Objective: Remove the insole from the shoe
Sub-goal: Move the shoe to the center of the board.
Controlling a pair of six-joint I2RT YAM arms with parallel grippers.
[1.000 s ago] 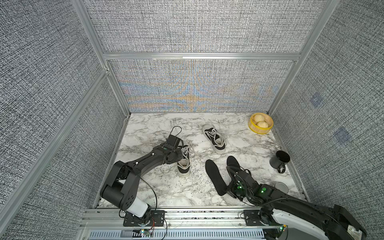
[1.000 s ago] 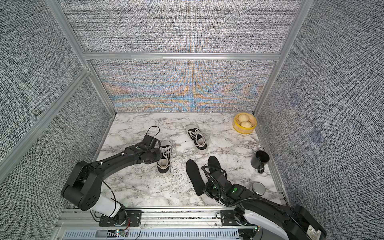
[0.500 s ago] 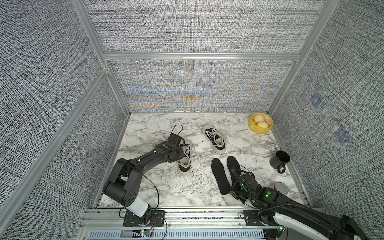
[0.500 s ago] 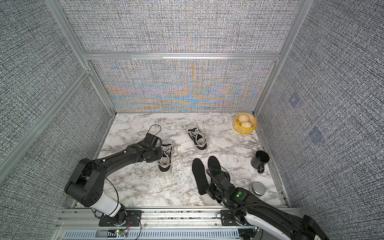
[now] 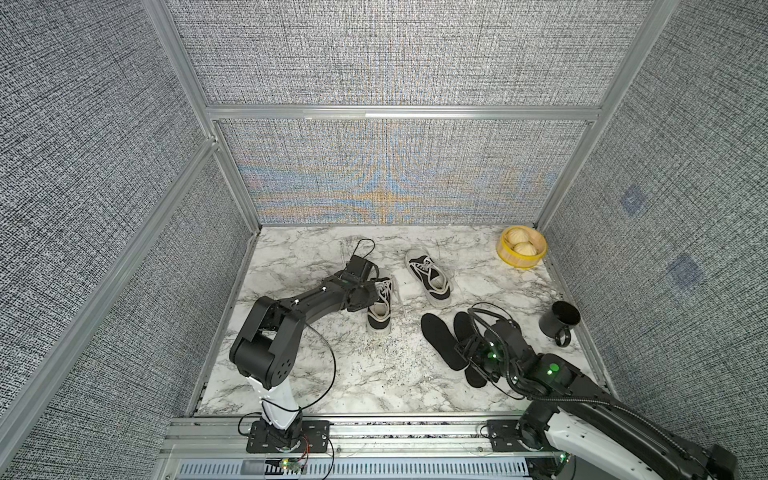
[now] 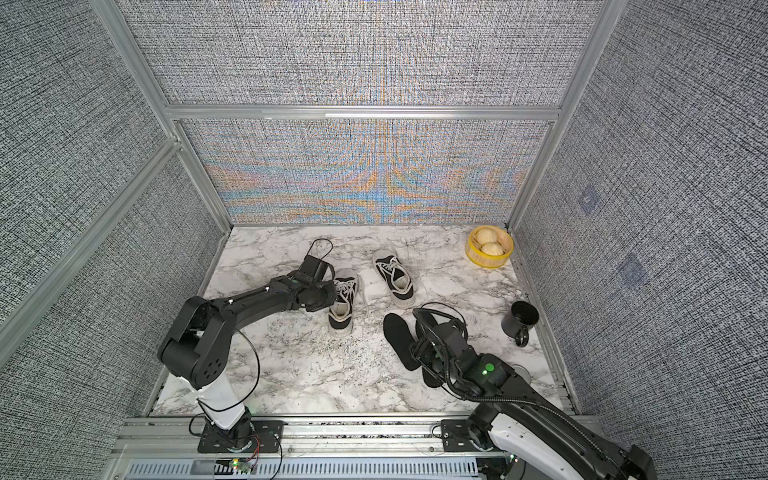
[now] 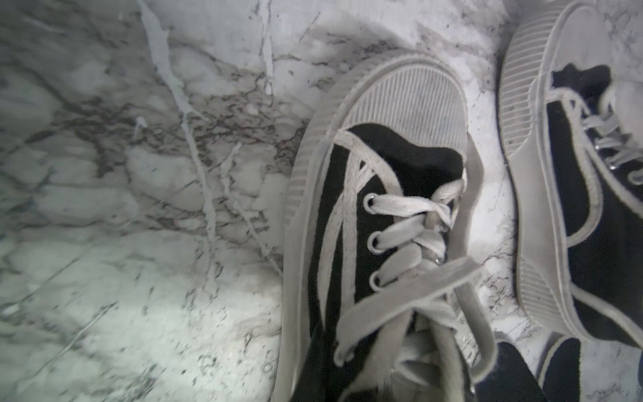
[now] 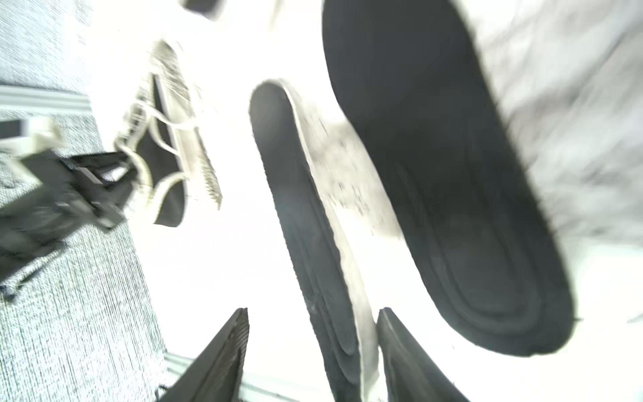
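Right wrist view: blur smears the insole (image 8: 306, 226).

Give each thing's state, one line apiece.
Near shoe: upright, laces loose.
Far shoe: upright, laced.
Left insole: out, near end off the table.
Right insole: out, flat on table.
Mug: upright.
Yellow bowl: upright, holding two buns.
Left hand: shut, at near shoe; grip unclear.
Right hand: open, astride left insole's end.

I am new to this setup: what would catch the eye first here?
One black insole lies flat on the marble table and another beside it is tilted, near end in the air, front right, with the open right hand at their near ends. Behind them stand two black-and-white sneakers, and a yellow basket of buns sits in the far right corner.
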